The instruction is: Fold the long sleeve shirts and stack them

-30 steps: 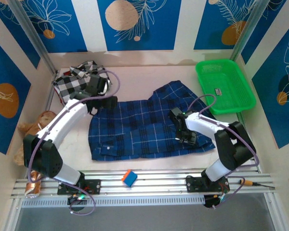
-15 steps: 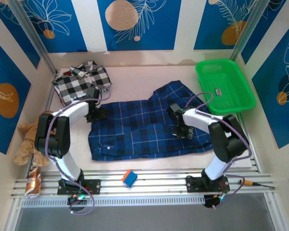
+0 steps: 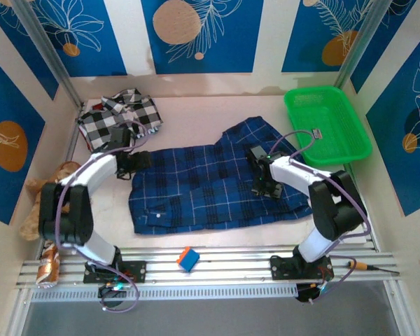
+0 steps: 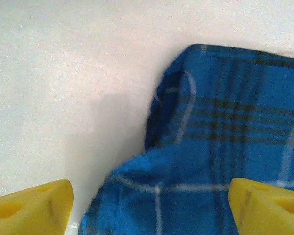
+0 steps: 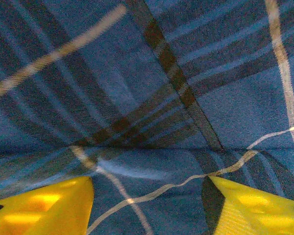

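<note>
Hovering with fingers spread and nothing gripped, the left pincer [image 3: 144, 159] hangs over the blue plaid shirt's [image 3: 210, 185] left edge. The right pincer [image 3: 266, 187] is released too, low over its right side. The plaid shirt lies spread mid-desk [image 3: 196, 115], while the checked shirt [image 3: 115, 119] sits bunched in the far-left corner.

Top view is bright and evenly lit, sharp, with faint shadows; left wrist view is soft, a grey shadow on the table [image 4: 63, 73] beside the shirt [image 4: 225, 147]; right wrist view is dimmer, slightly blurred.
</note>
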Robot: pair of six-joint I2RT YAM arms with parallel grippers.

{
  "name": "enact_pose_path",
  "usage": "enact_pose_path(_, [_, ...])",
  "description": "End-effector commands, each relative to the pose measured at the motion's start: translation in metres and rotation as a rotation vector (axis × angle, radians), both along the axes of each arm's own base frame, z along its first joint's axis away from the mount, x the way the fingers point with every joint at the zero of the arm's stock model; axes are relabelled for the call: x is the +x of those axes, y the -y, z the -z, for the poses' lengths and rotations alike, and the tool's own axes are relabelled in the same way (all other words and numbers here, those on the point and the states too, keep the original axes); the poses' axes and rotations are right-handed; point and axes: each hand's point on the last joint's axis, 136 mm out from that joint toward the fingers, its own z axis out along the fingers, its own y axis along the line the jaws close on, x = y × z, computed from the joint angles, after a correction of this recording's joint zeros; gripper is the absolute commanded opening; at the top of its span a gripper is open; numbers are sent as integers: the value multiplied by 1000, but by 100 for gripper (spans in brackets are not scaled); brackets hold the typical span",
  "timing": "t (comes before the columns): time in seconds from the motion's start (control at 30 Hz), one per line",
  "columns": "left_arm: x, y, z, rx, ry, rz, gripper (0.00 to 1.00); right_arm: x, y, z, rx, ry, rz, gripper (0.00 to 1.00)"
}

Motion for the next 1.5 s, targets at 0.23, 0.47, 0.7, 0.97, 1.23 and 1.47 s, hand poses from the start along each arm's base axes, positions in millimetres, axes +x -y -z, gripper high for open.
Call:
enact_pose_path(0.23, [-59,-2,46,-140,-151,-86,83,11,-108,-64,276,128,-365,88])
enact_pose_path(0.47, [-53,25,71,-309,-136,-55,70,3,-146,-61,301,91,-441,87])
enact_pose_path(0.7, [-41,46,58,-376,-85,27,32,5,-149,-48,284,66,-440,85])
enact_pose_path(0.97, [-46,52,17,-154,-65,170,18,11,-127,-1,194,-54,-322,84])
enact_pose_path(1.23, [-55,68,-2,108,-81,293,16,16,-103,30,107,-146,-210,82])
enact_pose_path(1.47, [-56,30,-6,332,-111,255,17,15,-100,39,78,-168,-211,82])
